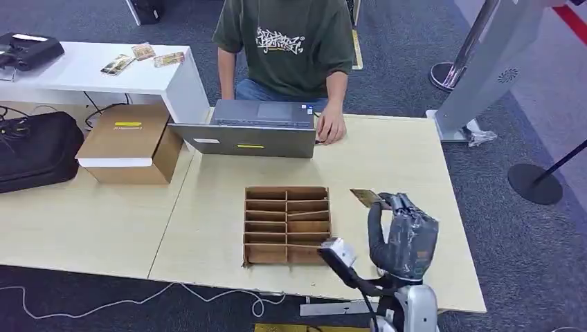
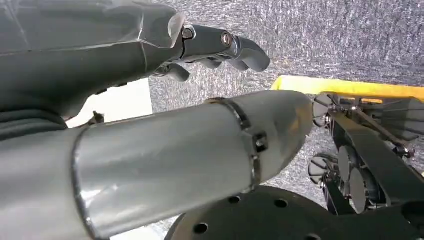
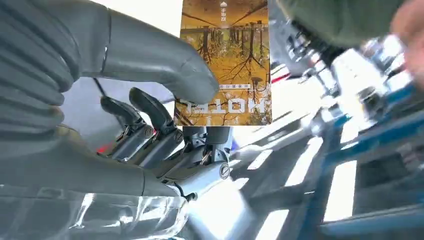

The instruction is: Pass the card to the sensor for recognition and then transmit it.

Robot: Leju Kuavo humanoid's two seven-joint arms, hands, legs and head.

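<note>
We start with the surface [image 1: 387, 149], a pale wooden top that carries everything. A person [image 1: 287, 48] sits at its far edge with one hand resting just beside an open laptop [image 1: 253, 131], probably placed there so the person can watch the reading come through. We cannot make out a separate sensor, so we judge that it is hidden behind our right arm.

Toward the near edge stands a wooden divider tray [image 1: 286, 225], its slots open upward so cards can be drawn out from above. We cannot tell how many cards lie in it, if any.

Just beside the tray, toward the right edge of the surface, our right hand [image 1: 403, 235] is raised above the wood with the card [image 1: 365, 197] pinched at its tip. The wrist view shows the thumb and the fingers [image 3: 150, 112] clamped on one end of the card, a golden one printed with the word HOTEL, so most of its face stays free for reading. We judge the card to be lifted and ready to travel toward the sensor.

Our left hand [image 2: 215, 47] hangs below the surface over the carpet, fingers loosely curled and holding nothing, since this step needs one hand.
</note>
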